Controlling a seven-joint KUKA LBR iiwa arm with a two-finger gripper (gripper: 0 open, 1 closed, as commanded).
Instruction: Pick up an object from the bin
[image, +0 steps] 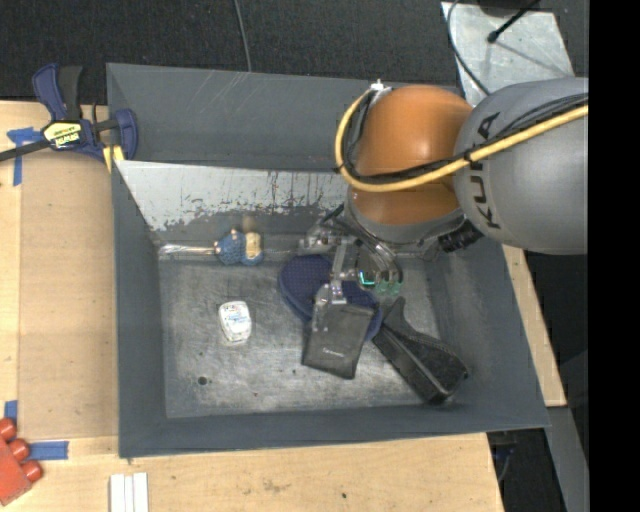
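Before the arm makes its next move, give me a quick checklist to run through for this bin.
1. Gripper over a target: ok, above the back edge of the dark rectangular block, mid-bin.
2. Block gripped: cannot tell.
3. Block free of neighbours: not ok, dark blue round piece and long black piece lie close beside it.
4. White oval thing out of the way: ok, apart toward the view's left.
5. Blue and tan thing: ok, at the back wall.

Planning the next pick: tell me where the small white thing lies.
Camera view: the small white thing lies left on the bin floor, nearer us than the blue-and-tan thing, left of the dark flat rectangle.
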